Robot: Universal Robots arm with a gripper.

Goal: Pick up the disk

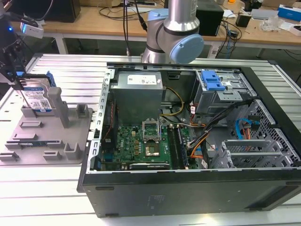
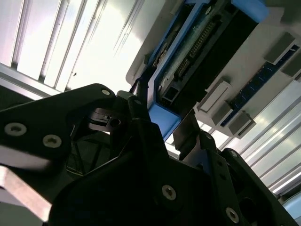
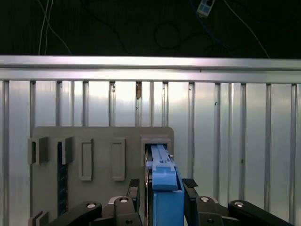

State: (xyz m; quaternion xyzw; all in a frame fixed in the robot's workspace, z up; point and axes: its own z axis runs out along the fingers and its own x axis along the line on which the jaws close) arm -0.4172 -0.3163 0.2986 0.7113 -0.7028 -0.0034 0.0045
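Observation:
The disk stands on edge in a slot of the grey holder tray at the exterior view's left, its silver face and white-and-blue label showing, a blue frame round its edges. My gripper comes down on its upper end. In the first wrist view the blue-framed disk runs between the two black fingertips, which sit close against its sides, and its far end reaches into the tray slot. The second wrist view shows the disk from its connector end, with the fingers hugging it.
An open computer case with motherboard, cables and a blue drive-bay bracket fills the exterior view's right. The arm's base stands behind it. Ribbed metal table surface surrounds the tray. Upright tray posts flank the disk.

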